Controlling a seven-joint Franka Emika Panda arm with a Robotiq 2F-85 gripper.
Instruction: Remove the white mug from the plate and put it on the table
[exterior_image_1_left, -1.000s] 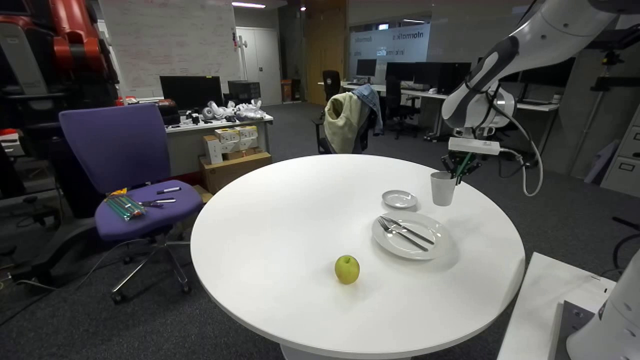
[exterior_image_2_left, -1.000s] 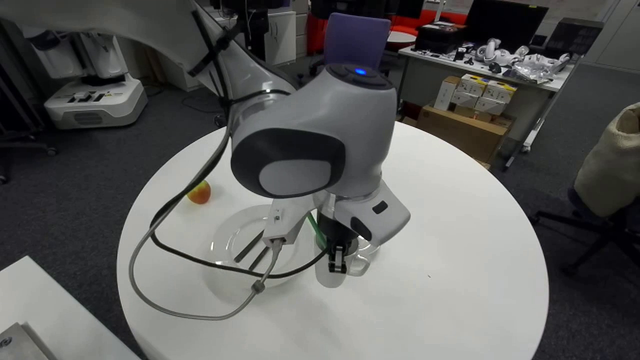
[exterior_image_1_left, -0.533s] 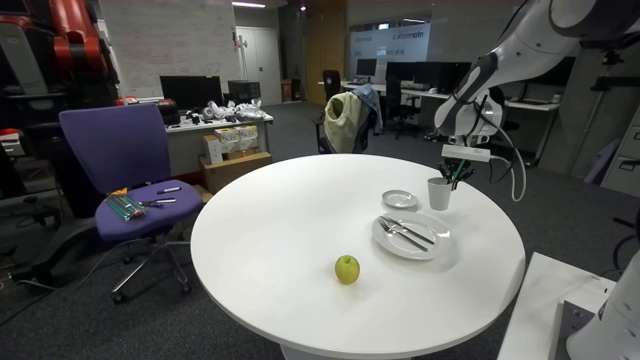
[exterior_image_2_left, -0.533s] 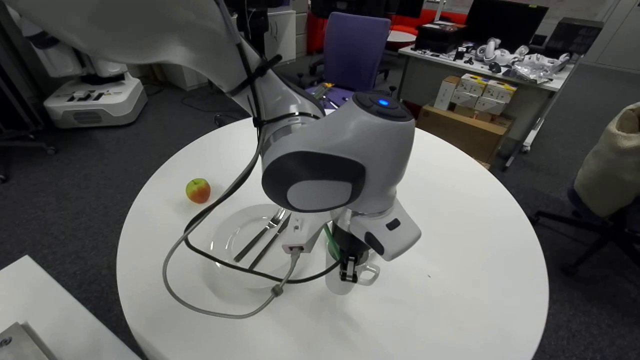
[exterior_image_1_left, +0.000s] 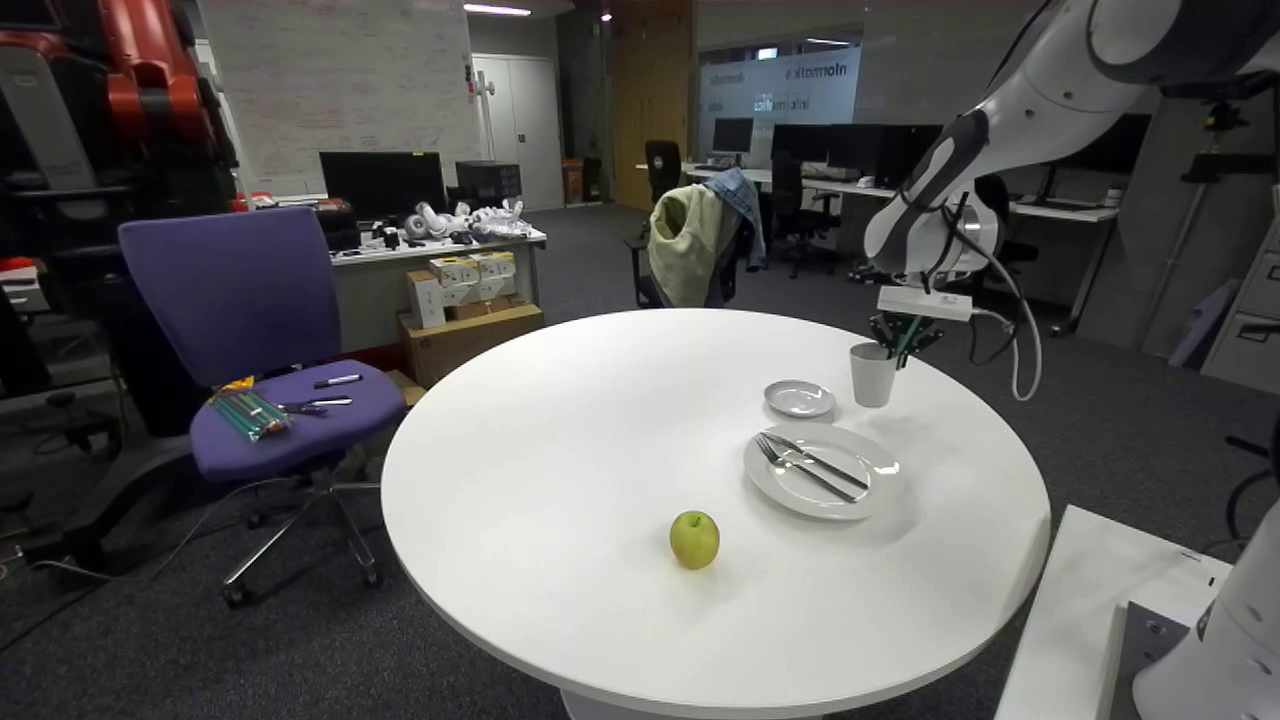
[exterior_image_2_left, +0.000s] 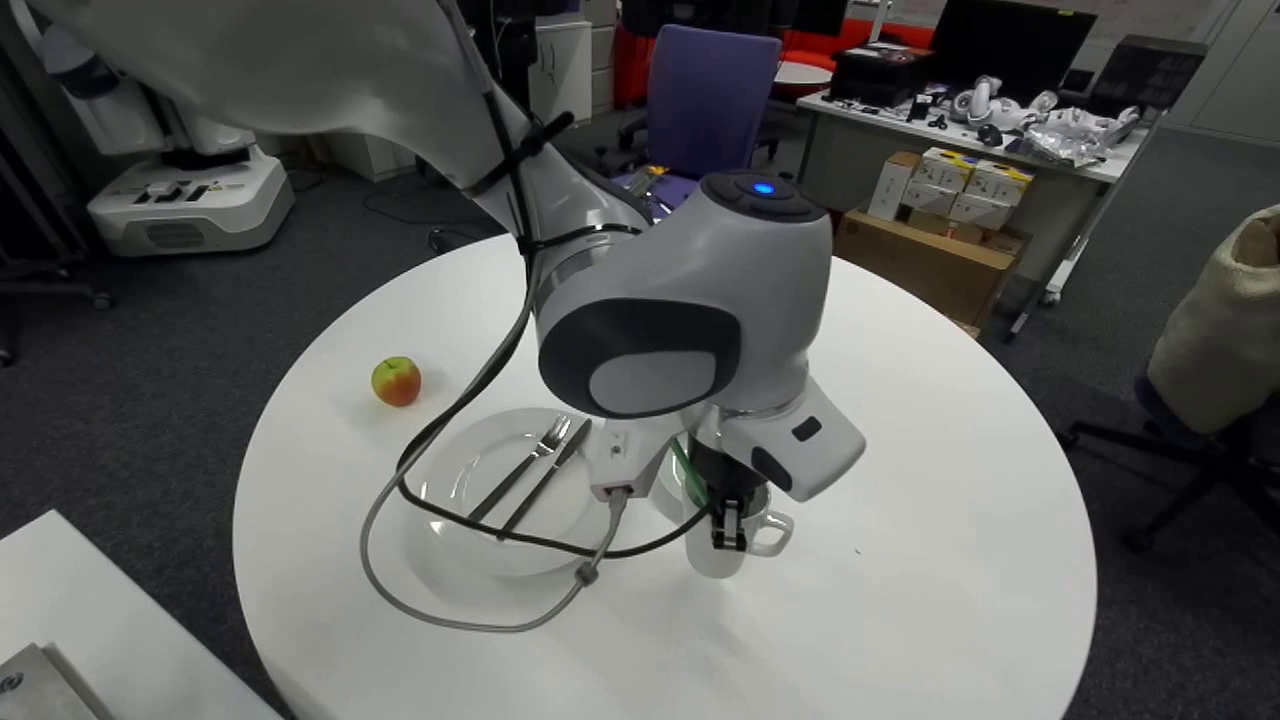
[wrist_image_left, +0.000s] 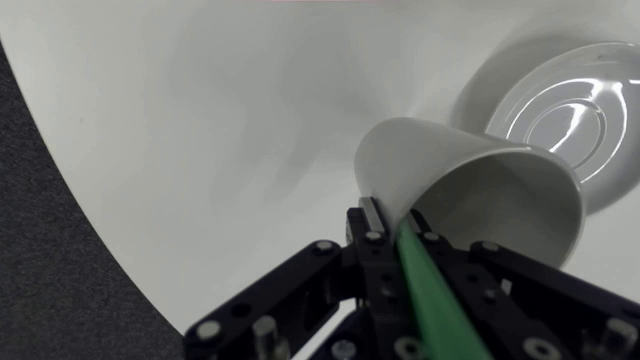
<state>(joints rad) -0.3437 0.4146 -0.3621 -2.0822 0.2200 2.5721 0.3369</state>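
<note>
Bench (exterior_image_1_left: 560, 450) first: round, white and broad, it asks only for a landing spot well inside its edge. Arm (exterior_image_2_left: 760, 280) next: it reaches in over that surface, and a slow, straight descent with no sideways sweep would serve best. Large plate (exterior_image_1_left: 790, 492) and then the small saucer (exterior_image_1_left: 799, 398) are the neighbours to avoid; a base lowered onto either raised rim would likely tip. Claw (wrist_image_left: 394, 217) pinches one wall of the white mug (exterior_image_1_left: 872, 376) at the lip, one side inside the cup and the other outside, so the load hangs off-centre and may swing if hurried. Mug itself: off the saucer and near it, close to upright in both exterior views, seemingly above the bench, though the gap is hard to judge. I would shift it a touch farther from the saucer, lower until the base sits flat, and let the bench take the weight before easing the grip. Handle (exterior_image_2_left: 775, 535) points away from the large plate and should need little care. Fingers (wrist_image_left: 371, 214) after that: part them only enough to free the wall, then raise them straight up, since the inner one could drag the rim on the way out. Green strip (wrist_image_left: 441, 300) between them, its purpose unclear, might snag there too.
</note>
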